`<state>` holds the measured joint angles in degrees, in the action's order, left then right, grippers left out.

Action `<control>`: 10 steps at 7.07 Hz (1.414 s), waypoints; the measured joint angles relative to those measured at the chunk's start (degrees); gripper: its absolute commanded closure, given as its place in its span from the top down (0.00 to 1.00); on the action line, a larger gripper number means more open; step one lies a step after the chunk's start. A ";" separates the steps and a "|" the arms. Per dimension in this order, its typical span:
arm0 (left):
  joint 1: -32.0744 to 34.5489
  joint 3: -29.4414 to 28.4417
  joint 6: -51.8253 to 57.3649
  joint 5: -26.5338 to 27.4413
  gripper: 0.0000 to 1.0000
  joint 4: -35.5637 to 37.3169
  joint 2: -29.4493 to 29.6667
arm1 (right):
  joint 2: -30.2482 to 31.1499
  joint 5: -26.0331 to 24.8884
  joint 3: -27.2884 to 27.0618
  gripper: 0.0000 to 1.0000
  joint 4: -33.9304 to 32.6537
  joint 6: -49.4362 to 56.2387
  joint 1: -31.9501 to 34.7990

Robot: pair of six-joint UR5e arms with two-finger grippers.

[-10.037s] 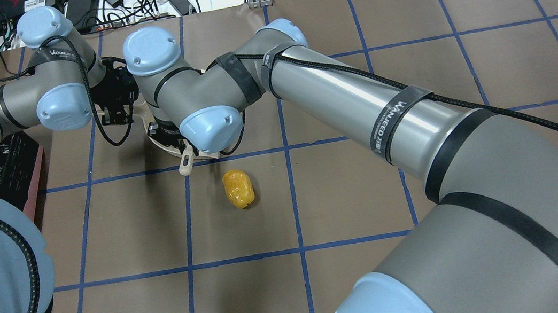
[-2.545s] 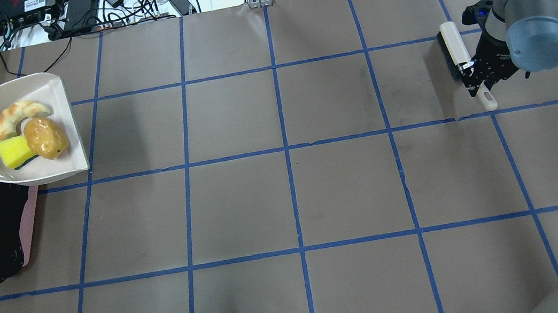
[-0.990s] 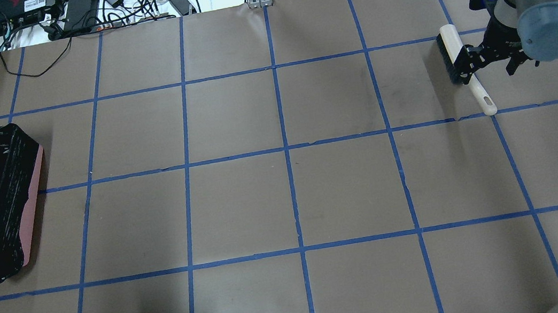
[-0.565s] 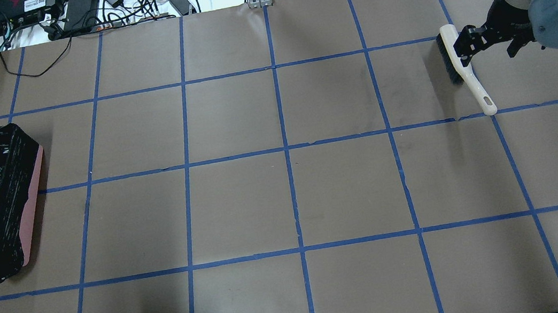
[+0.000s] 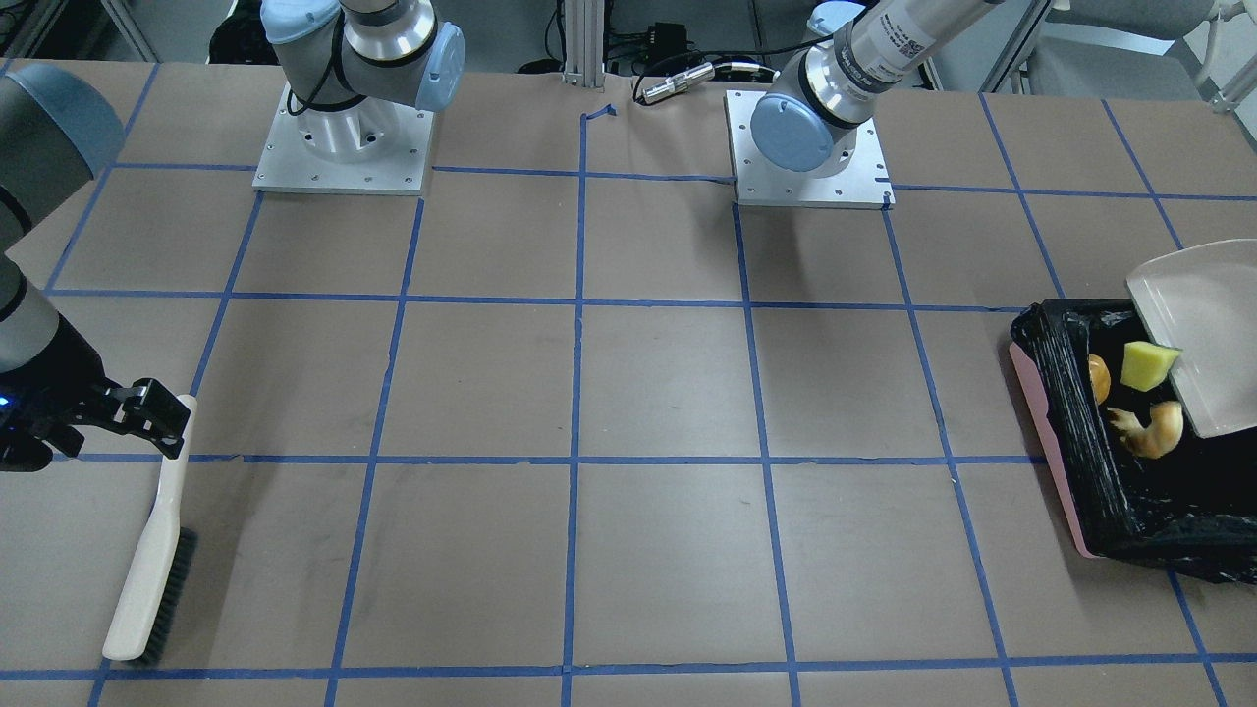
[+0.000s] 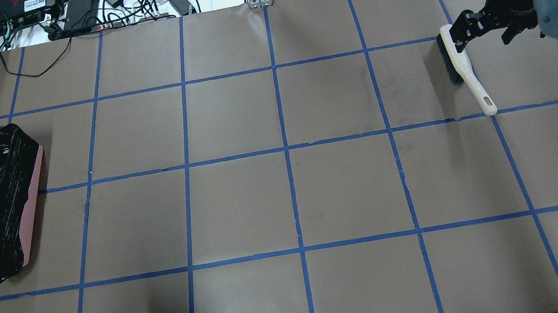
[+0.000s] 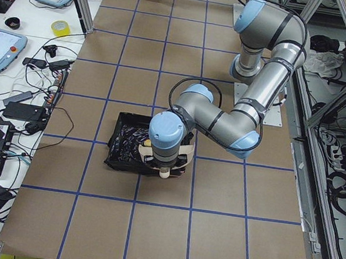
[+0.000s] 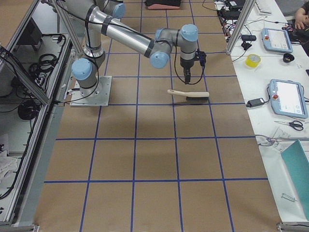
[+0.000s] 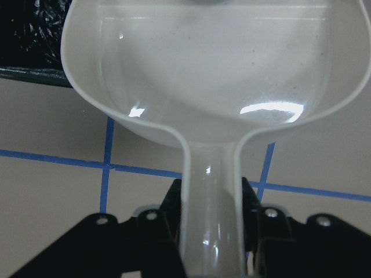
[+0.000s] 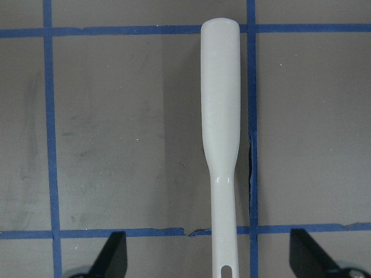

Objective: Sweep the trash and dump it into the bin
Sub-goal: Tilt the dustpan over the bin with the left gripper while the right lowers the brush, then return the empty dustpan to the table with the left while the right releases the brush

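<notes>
Table: brown paper, blue tape grid.
Bin: black-lined, at its left end.
Trash: croissant piece, yellow wedge, brown lump, all inside.
Left fingers: clamped on dustpan handle.
Right fingers: spread wide above brush.

Bin sits at the table's left end. I have the dustpan tipped over the bin's outer half, its handle clamped in the left gripper.

In the bin:
- lump by the inboard wall
- wedge at the pan's lip
- curved piece just beyond the wedge, farther from the base

Brush lies flat on the table near the right end. Right gripper is above its handle, fingers spread either side, clear of it.
</notes>
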<state>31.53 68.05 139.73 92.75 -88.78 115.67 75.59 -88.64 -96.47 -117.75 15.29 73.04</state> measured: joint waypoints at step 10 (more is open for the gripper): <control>10.14 1.02 -12.24 -26.12 0.00 -7.98 -0.04 | 0.50 -1.30 0.06 1.00 -0.53 -4.30 -0.32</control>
<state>41.67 69.06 127.49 66.63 -96.77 115.64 76.09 -89.93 -96.41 -118.28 10.99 72.71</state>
